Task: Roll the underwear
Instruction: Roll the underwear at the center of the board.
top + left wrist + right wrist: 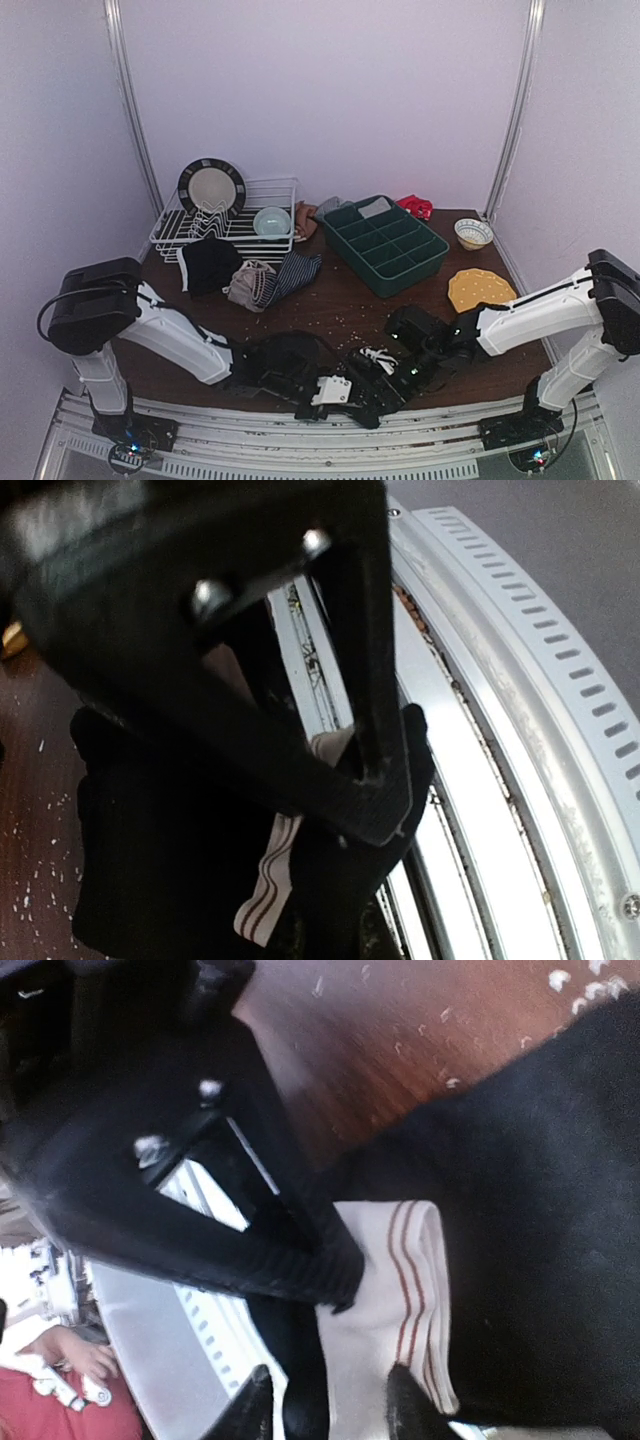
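Observation:
A black underwear (290,357) with a white, red-striped waistband (400,1270) lies at the table's near edge, between both arms. My left gripper (312,388) is shut on the black cloth next to the waistband (262,900); in the left wrist view only one of the fingers (375,780) shows, pressed into the fabric. My right gripper (345,1355) stands open, the waistband lying loose between its jaws. More underwear sits in a pile further back: a black one (208,265), a beige one (250,287) and a navy striped one (296,272).
A white dish rack (262,186) with a plate (211,187) and a green bowl (271,221) stands back left. A green divider tray (385,243), a patterned bowl (473,233) and a yellow plate (480,290) sit right. The metal rail (520,780) runs just past the table edge.

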### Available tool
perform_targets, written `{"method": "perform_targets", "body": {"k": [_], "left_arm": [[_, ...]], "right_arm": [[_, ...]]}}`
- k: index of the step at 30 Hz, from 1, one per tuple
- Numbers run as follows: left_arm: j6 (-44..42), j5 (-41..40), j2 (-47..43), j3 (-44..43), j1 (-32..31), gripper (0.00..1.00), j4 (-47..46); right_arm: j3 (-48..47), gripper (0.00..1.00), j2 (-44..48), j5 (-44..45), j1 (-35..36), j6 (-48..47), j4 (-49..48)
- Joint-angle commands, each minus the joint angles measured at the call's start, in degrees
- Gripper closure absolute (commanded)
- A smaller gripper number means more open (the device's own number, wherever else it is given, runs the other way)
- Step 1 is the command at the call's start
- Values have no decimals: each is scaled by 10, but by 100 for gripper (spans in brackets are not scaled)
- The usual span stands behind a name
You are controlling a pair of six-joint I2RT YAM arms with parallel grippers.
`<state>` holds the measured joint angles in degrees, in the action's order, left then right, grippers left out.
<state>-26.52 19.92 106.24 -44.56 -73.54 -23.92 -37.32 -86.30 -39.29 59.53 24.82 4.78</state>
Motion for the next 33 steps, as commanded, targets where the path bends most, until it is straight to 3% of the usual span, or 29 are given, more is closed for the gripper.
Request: {"method": "perform_targets", "body": {"k": [1, 9, 16, 22, 26, 33], "left_arm": [[68, 51, 9, -22, 34, 100, 38], [141, 88, 27, -99, 67, 100, 176], [221, 210, 58, -181, 107, 100, 282], [325, 298, 76, -207, 129, 100, 281], [355, 306, 97, -222, 138, 100, 301], [411, 296, 134, -222, 163, 100, 307]], "right_arm": [[11, 58, 79, 79, -3, 8, 11], [40, 51, 193, 237, -2, 16, 48], [96, 51, 272, 309, 10, 18, 8], [137, 51, 277, 314, 19, 30, -73], [147, 51, 265, 314, 30, 30, -126], [108, 51, 199, 336, 65, 7, -133]]}}
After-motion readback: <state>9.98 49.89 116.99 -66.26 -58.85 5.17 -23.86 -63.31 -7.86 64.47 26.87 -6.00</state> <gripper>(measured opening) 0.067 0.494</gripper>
